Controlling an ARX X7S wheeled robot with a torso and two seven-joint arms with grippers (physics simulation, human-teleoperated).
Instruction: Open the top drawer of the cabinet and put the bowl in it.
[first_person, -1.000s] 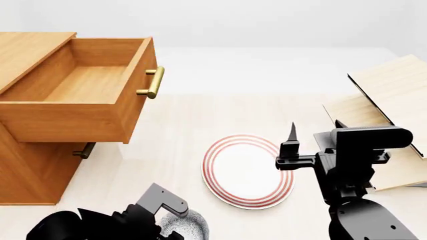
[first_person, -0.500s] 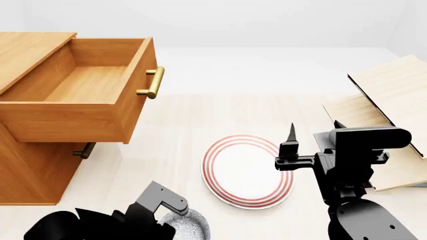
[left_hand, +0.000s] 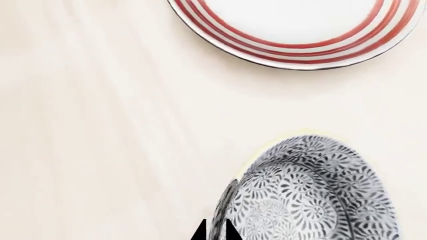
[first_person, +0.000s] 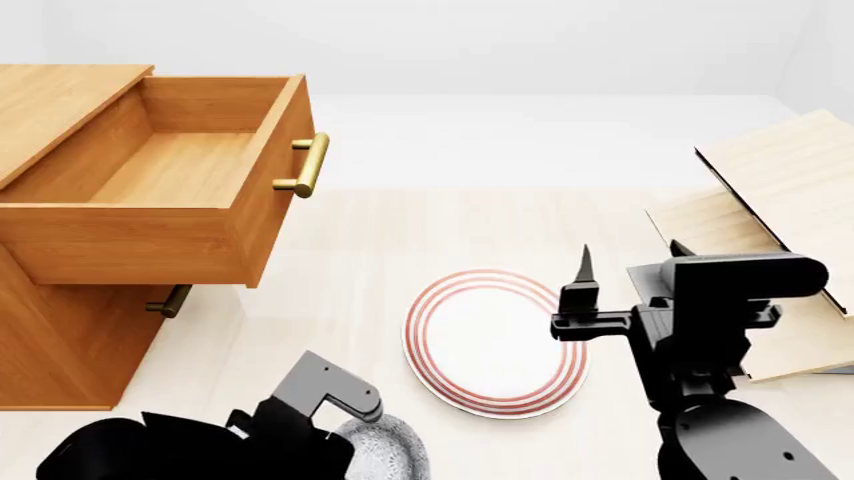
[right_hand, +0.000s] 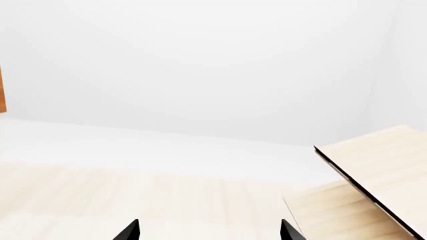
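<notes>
Pinching only the bowl (left_hand: 313, 192) rim, left hand (left_hand: 215, 234); bowl risked slipping; plate (first_person: 495, 341) at 1 o'clock; right hand (right_hand: 209, 231) spread, empty.

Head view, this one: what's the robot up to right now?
The top drawer of the cabinet is already pulled out and has nothing in it. The left gripper is pinching the rim of the bowl near the robot, beside the red-ringed plate. The right gripper is open, holding nothing, near the wooden rack.
</notes>
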